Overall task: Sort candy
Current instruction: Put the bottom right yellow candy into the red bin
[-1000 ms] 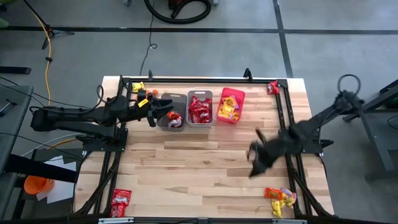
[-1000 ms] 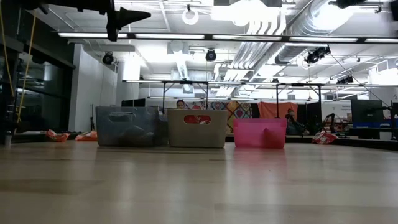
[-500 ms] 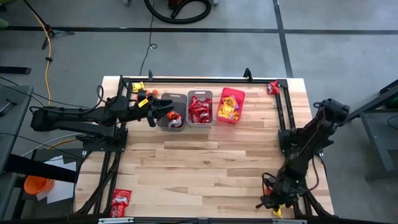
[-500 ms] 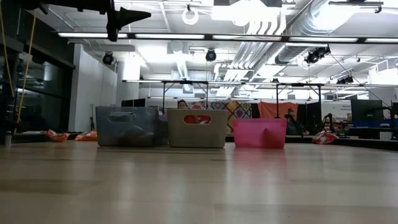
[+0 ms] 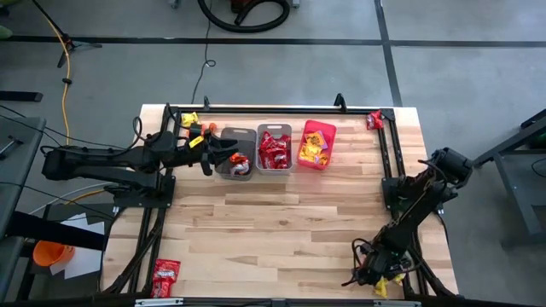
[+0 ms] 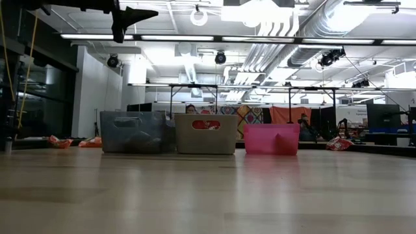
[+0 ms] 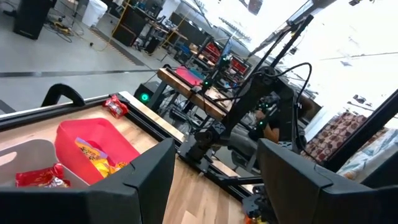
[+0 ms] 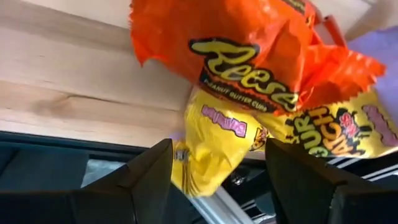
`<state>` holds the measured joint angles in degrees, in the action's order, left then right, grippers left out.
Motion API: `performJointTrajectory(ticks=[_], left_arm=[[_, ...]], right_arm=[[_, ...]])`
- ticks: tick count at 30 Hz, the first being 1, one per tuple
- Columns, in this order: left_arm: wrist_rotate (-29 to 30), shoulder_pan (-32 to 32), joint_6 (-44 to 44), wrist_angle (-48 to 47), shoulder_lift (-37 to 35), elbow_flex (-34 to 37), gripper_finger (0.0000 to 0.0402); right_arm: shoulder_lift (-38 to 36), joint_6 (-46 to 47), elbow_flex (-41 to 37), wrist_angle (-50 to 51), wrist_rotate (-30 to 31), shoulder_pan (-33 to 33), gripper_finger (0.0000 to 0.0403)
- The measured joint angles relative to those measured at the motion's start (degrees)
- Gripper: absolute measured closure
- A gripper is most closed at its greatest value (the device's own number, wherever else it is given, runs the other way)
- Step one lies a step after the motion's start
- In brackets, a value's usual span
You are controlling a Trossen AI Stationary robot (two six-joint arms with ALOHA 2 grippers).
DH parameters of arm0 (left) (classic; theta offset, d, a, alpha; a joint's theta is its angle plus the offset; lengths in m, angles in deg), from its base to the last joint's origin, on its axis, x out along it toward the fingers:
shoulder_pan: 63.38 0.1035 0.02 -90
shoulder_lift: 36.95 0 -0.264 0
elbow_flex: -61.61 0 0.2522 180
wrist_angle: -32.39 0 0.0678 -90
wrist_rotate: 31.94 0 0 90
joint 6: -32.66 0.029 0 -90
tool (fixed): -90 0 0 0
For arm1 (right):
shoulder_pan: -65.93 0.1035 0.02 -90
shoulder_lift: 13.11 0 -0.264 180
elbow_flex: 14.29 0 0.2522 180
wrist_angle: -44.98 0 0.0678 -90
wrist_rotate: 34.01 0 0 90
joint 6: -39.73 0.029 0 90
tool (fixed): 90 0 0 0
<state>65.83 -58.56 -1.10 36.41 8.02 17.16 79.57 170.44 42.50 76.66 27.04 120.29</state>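
Observation:
Wrapped candy fills three bins at the far side: a dark grey bin (image 5: 235, 155), a light bin (image 5: 275, 149) and a pink bin (image 5: 316, 145). A loose pile of candy (image 5: 388, 277) lies at the near right corner. My right gripper (image 5: 363, 275) is tipped down at this pile and open. In the right wrist view an orange pack (image 8: 249, 56) and yellow packs (image 8: 214, 140) lie just ahead, with the fingers standing either side of a yellow pack. My left gripper (image 5: 223, 153) hovers level over the dark grey bin, open and empty (image 7: 211, 180).
More loose candy lies at the far left (image 5: 189, 119), the far right corner (image 5: 374, 119) and the near left corner (image 5: 165, 277). A black frame rail (image 5: 392, 170) runs along the table's sides. Bare wood (image 5: 273, 222) spans the table's middle.
My right gripper has swung toward the table's near edge and gone down to the candy pile at the near right corner, tipping from raised to pointing steeply down and rolling as it went. Its fingers stay open.

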Motion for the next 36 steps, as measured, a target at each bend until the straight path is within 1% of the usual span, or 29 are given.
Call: performJointTrajectory(ticks=[2, 4, 6, 9, 10, 11, 14, 16, 19, 22, 24, 25, 29, 32, 36], left_arm=[[0.0, 0.0, -0.14, 0.0, 0.0, 0.0, 0.0188], [0.0, 0.0, -0.15, 0.0, 0.0, -0.02, 0.0188], [0.0, 0.0, -0.21, 0.0, 0.0, -0.02, 0.0188], [0.02, 0.0, -0.72, 0.0, 0.0, -0.04, 0.0188], [0.02, 0.0, -0.72, 0.01, 0.0, -0.04, 0.0188], [0.02, 0.0, -0.7, 0.0, 0.0, -0.04, 0.0188], [0.02, 0.0, -0.71, 0.02, 0.0, -0.04, 0.0188], [0.03, 0.0, -0.67, 0.0, 0.0, -0.04, 0.0188], [0.45, 0.0, -0.45, 0.02, 0.0, -0.04, 0.0188], [0.69, 0.0, 1.03, 0.02, 0.0, -0.04, 0.0188], [0.69, 0.0, 1.37, 0.02, 0.0, -0.04, 0.0188], [0.69, 0.0, 1.36, 0.03, 0.0, -0.04, 0.0188], [0.69, 0.0, 0.96, 0.04, 0.0, -0.04, 0.0188], [0.69, 0.0, 0.93, 0.04, 0.0, -0.04, 0.0188], [0.71, 0.0, 0.95, 0.06, 0.0, -0.04, 0.0188]], right_arm=[[0.44, -1.68, 0.0, 0.04, -1.17, 0.0, 0.0172], [0.44, -3.22, 0.0, 0.01, -1.41, 0.0, 0.0206], [0.12, -3.78, 0.0, 0.12, -1.48, 0.0, 0.0258], [-1.41, -6.57, 0.77, 1.07, -1.18, 0.0, 0.036], [-2.35, -8.25, 1.51, 1.9, -0.86, 0.0, 0.0381], [-3.4, -9.96, 2.4, 2.85, -0.44, 0.0, 0.0388], [-7.72, -15.41, 4.9, 5.32, 0.29, -0.88, 0.0375], [-11.3, -22.9, 6.13, 5.08, 3.77, -2.3, 0.0381], [-16.51, -39.44, 8.41, 3.56, 13.17, -5.64, 0.0398], [-19.96, -56.46, 9.04, 3.92, 24.93, -11.11, 0.0394], [-21.39, -66.75, 9.07, 4.06, 31.09, -16.47, 0.0392], [-21.89, -71.7, 9.09, 4.04, 33.21, -19.71, 0.0392], [-22.65, -88.99, 9.09, 3.48, 39.69, -34.18, 0.0392], [-22.73, -96.74, 9.09, 1.96, 42.92, -45.06, 0.0392], [-22.71, -101.09, 9.09, -0.76, 43.76, -57.64, 0.0392]])
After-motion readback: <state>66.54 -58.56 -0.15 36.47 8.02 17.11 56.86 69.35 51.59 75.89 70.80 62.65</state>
